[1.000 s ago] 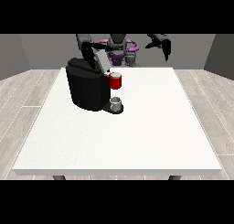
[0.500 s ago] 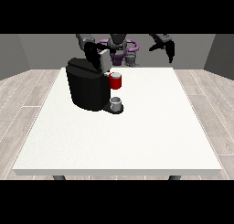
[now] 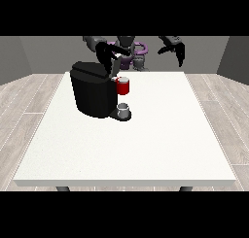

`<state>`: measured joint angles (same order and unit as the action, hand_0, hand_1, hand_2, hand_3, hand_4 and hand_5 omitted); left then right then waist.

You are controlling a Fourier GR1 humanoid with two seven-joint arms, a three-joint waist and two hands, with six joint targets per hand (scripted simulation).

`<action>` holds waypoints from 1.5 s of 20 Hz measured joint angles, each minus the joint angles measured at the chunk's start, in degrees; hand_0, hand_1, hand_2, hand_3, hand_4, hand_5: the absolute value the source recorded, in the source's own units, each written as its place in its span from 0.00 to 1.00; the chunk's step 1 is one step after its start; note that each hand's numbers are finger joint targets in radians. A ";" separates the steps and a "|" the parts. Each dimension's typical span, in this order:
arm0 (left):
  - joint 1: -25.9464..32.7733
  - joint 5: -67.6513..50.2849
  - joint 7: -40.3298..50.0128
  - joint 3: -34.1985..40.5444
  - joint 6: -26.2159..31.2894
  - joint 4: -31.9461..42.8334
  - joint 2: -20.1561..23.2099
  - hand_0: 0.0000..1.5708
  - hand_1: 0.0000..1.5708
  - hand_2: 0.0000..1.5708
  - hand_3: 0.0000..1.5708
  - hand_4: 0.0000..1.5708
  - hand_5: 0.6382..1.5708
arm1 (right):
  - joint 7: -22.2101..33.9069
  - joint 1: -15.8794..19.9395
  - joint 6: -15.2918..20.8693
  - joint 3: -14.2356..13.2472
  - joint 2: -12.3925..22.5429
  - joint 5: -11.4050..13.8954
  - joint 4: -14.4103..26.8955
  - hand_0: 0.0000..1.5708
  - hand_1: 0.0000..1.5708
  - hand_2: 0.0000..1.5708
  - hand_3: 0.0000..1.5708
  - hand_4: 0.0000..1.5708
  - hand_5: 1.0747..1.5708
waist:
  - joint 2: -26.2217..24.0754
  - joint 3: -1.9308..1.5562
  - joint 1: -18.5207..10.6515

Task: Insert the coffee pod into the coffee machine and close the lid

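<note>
On the large white table (image 3: 146,149), the bulky black coffee machine (image 3: 92,93) stands at the far left part. The hand at the view's left (image 3: 111,55) hangs over its top; whether those fingers are apart or together I cannot tell. A red thing at the machine (image 3: 123,87) sits above a small grey thing (image 3: 123,108) on the base; whether this is the pod I cannot tell. The hand at the view's right (image 3: 176,49) hovers above the far edge, fingers relaxed and pointing down, holding nothing.
</note>
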<state>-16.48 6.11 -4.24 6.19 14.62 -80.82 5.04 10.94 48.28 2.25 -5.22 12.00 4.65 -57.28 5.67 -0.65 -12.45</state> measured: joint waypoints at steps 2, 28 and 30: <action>-0.27 0.55 -0.39 -0.58 -0.24 0.22 -0.30 0.00 0.00 0.00 0.00 0.21 1.00 | 2.35 0.57 0.83 0.45 0.61 1.16 -0.95 0.00 0.00 0.00 0.00 0.13 1.00 | 0.63 -0.19 -0.66; -8.75 -0.95 -1.78 -2.94 2.86 -1.77 -0.63 0.00 0.00 0.00 0.00 0.16 1.00 | 4.20 18.14 1.77 2.68 3.32 6.89 -4.51 0.00 0.00 0.00 0.00 0.00 1.00 | 11.72 0.61 -15.69; -9.22 -1.15 -1.88 -2.73 2.79 -2.02 -0.55 0.00 0.00 0.00 0.00 0.14 1.00 | 2.76 19.83 1.88 2.05 3.17 6.73 -2.94 0.00 0.00 0.00 0.00 0.00 1.00 | 12.95 0.63 -15.75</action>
<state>-25.70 4.96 -6.12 3.46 17.41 -82.84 4.49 13.70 68.11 4.13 -3.17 15.17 11.38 -60.21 18.62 -0.02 -28.20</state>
